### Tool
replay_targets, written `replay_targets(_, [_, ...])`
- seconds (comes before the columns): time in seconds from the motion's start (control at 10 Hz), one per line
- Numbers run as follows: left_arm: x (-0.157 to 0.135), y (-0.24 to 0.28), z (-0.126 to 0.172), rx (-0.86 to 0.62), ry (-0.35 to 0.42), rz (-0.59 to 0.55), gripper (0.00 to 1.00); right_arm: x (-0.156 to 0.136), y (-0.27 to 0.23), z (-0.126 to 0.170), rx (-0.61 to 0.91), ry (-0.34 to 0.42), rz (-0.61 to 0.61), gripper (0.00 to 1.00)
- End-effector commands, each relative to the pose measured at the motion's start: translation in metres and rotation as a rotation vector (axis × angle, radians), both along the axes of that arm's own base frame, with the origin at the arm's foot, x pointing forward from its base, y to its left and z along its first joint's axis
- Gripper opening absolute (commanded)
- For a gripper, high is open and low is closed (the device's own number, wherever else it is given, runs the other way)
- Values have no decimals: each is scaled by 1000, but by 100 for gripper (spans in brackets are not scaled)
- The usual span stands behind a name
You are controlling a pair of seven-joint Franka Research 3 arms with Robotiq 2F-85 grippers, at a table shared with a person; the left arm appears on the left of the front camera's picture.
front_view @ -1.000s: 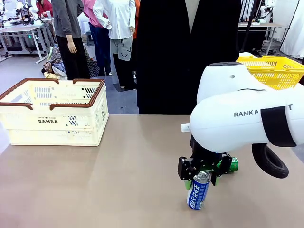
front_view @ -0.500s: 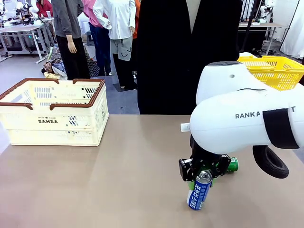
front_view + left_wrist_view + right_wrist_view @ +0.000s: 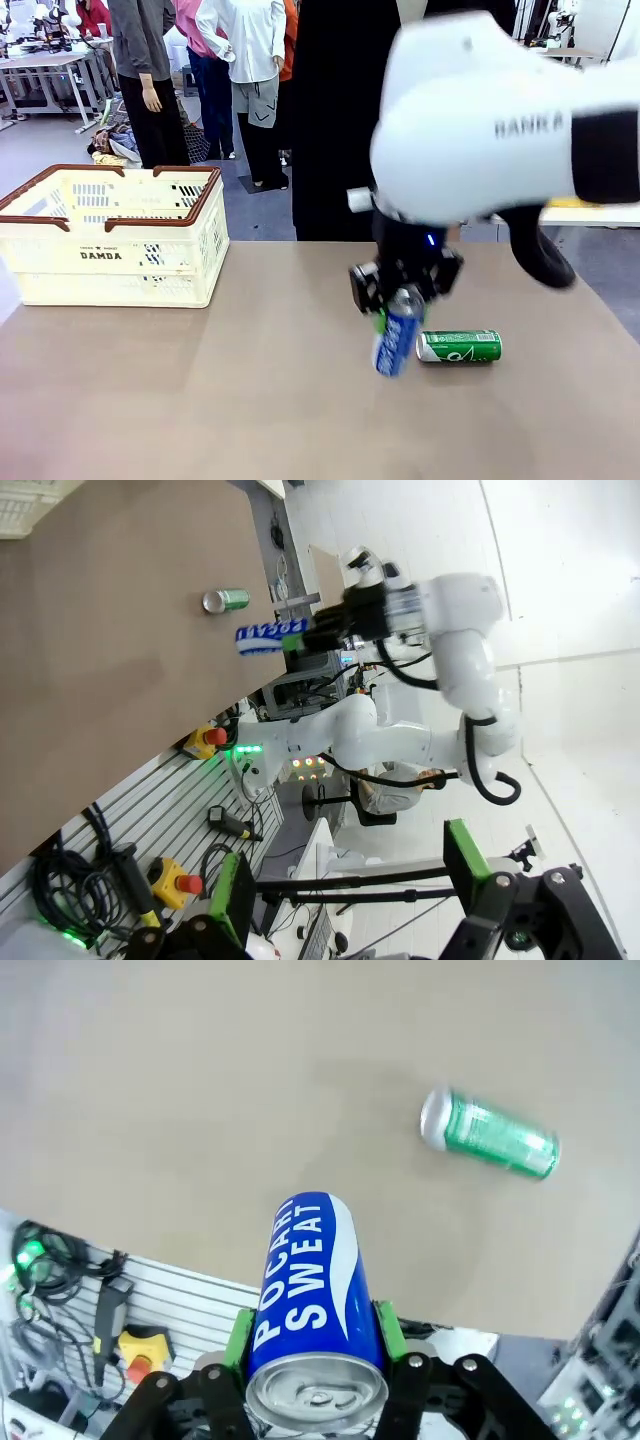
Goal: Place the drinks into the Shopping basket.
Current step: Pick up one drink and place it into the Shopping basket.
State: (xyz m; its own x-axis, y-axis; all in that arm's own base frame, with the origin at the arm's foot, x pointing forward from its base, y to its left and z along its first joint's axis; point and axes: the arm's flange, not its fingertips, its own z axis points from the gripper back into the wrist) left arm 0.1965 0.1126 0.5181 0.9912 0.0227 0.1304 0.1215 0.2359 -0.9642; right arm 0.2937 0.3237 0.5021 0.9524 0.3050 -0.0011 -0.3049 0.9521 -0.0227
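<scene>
While your right gripper (image 3: 400,306) grips the slim blue can (image 3: 392,346) aloft, the green can (image 3: 460,346) lies outside the cream slotted basket (image 3: 60,272).

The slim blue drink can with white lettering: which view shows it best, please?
The right wrist view: the slim blue drink can is close, lettering legible, in the right pincer. Front view: blurred, tilted. Left wrist view: tiny.

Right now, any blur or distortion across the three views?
Front view: the right arm and the blue can in the right gripper are motion-smeared; the Shopping basket and green can are sharp. Right wrist view: blue can crisp, green can streaked. Left wrist view: rolled sideways, wide-angle bending at the edges, otherwise sharp.
</scene>
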Motion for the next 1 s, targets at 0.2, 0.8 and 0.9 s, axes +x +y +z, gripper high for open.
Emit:
replay_targets(0.2, [-2, 0, 1, -18, -10, -5, 100, 58, 152, -8, -31, -11, 226, 0])
replay_targets(0.8, [-2, 0, 1, -18, -10, -5, 100, 73, 189, -99, -53, 143, 344, 0])
replay_targets(0.9, [-2, 0, 1, -18, -10, -5, 100, 75, 185, -100, -44, 150, 346, 48])
